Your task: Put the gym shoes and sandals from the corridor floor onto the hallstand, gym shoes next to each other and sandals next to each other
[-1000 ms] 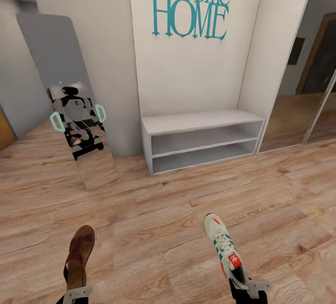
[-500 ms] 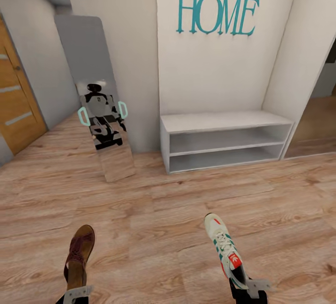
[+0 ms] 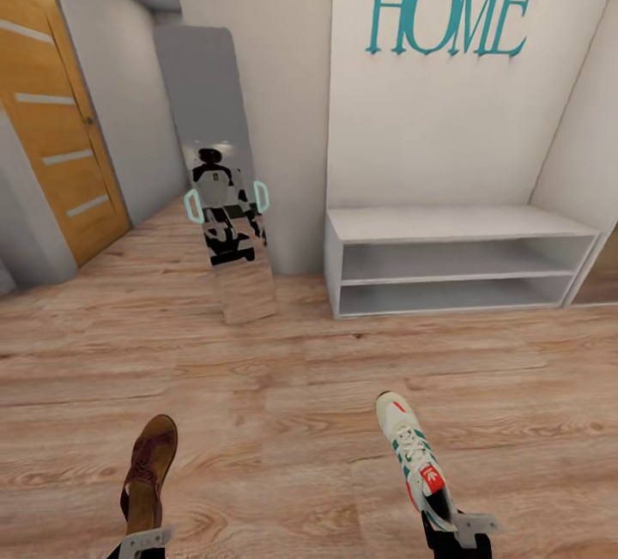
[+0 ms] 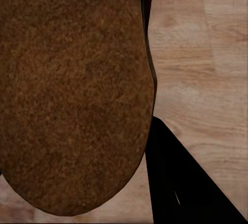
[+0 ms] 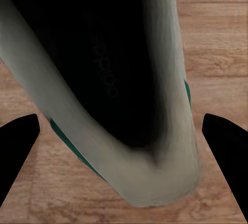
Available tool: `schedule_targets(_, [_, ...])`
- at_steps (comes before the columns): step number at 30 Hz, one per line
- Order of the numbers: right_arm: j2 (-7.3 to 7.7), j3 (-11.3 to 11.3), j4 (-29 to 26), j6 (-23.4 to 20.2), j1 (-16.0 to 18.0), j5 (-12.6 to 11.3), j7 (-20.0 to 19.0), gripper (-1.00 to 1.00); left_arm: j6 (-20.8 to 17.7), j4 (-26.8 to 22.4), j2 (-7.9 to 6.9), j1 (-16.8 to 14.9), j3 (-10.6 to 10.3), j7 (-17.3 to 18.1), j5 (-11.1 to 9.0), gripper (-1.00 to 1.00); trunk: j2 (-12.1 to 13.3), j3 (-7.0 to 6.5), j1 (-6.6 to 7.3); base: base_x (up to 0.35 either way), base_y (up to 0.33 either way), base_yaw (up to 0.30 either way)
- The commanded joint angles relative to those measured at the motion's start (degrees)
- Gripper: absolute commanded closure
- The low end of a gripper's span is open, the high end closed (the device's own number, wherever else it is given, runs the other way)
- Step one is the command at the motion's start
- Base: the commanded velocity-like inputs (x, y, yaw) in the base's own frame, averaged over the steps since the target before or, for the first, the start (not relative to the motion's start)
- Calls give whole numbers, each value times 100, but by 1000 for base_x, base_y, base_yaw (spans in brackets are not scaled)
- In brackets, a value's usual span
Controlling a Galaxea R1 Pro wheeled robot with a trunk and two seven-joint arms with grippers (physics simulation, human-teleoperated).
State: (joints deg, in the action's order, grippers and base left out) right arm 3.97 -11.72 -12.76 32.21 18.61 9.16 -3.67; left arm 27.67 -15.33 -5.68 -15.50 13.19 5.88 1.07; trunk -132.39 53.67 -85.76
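A: What are the claws doing?
B: The left gripper (image 3: pixel 142 539) pinches a sandal (image 3: pixel 148 471) by its heel; the right gripper (image 3: pixel 457 533) pinches a gym shoe (image 3: pixel 414 454) likewise. Both shoes jut forward, clear of the corridor floor (image 3: pixel 283 387).
A: Risks?
B: Heel-only holds could slip during driving. Ahead stands a plain white bench (image 3: pixel 455 260), its two tiers bare; I judge it the shoe rack.

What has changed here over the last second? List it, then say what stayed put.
The view has swung to the robot's left: the white two-tier bench, the teal wall lettering and the leaning mirror slid rightward in frame, and an orange wooden door came into sight. That is camera motion, not object motion. Unchanged: the left hand holds the brown leather sandal, and the right hand holds the white sneaker with green stripes.
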Motion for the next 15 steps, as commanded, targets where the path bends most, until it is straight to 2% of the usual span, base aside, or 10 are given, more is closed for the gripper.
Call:
schedule_targets(1, [-1, -49, 2, 20, 3, 33, -38, 100, 11, 8, 4, -6, 52, 45, 28, 100, -2, 11, 1, 0, 0, 236])
schedule_targets(6, [-1, -49, 1, 22, 3, 34, -38, 100, 12, 12, 5, -6, 52, 14, 25, 100, -2, 39, 1, 99, 0, 236])
schedule_targets(11, [-1, -49, 1, 26, 3, 39, -39, 100, 18, 20, 5, -6, 52, -27, 25, 100, -2, 67, 1, 294, 0, 230])
schedule_targets(15, [17, -43, -6, 29, 3, 53, -63, 100, 19, 21, 5, -6, 52, -33, 25, 100, -2, 75, 1, 333, 0, 80])
